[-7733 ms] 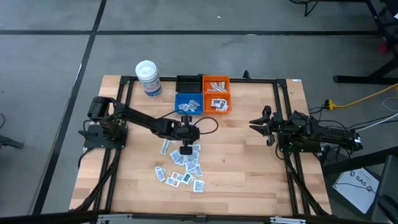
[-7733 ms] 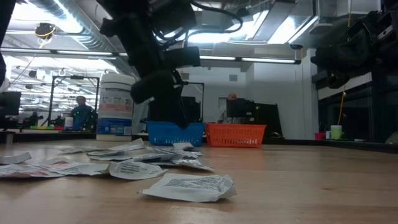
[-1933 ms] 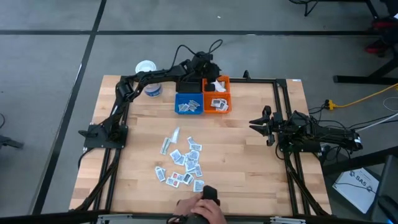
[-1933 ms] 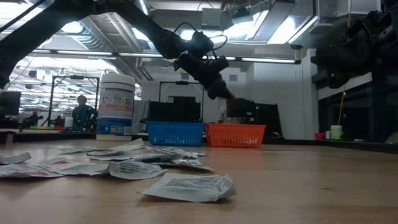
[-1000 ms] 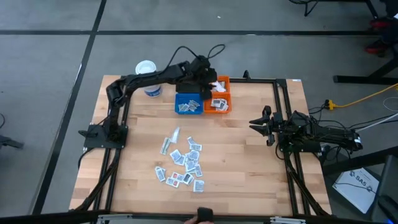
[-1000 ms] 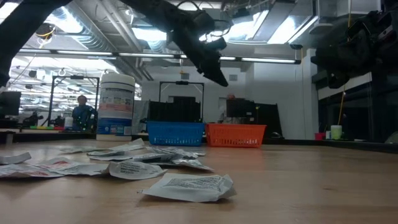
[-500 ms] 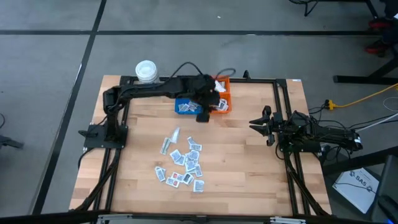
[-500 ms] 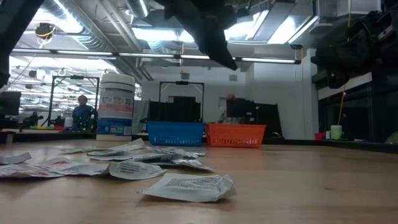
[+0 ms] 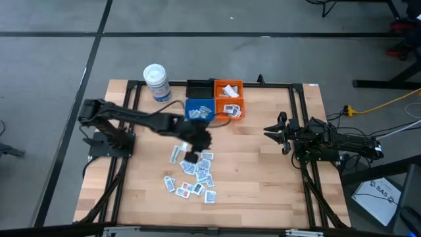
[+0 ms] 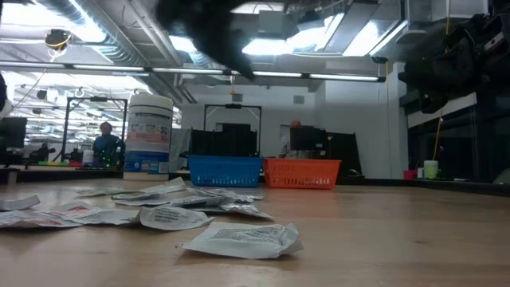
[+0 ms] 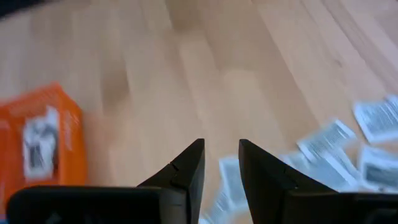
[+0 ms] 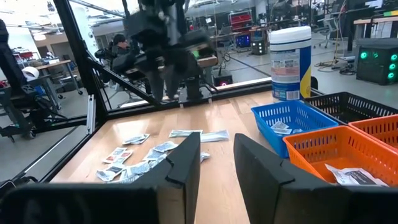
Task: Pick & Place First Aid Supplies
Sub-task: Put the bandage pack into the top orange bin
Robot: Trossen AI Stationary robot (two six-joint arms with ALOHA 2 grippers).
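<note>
The first aid supplies (image 9: 196,174) are small flat white sachets scattered loose on the wooden table's middle, also seen in the low view (image 10: 159,214) and past my left fingers (image 11: 348,149). More sachets lie in the blue bin (image 9: 199,110) and the orange bin (image 9: 229,105). My left gripper (image 9: 191,157) hangs above the far edge of the pile, slanting down, open, with nothing between its fingers (image 11: 186,168). My right gripper (image 9: 276,131) waits open at the table's right side, level, pointing left, with nothing in it (image 12: 216,146).
A black bin (image 9: 199,88) stands behind the blue one. A white lidded tub (image 9: 156,82) stands at the far left. A dark frame (image 9: 296,118) runs round the table. Bare wood lies between the pile and my right arm (image 9: 256,171).
My left gripper has swung from above the orange bin toward the table's near edge and a little left, sinking slightly. It now hangs over the far edge of the sachet pile. The sachets and bins have not moved.
</note>
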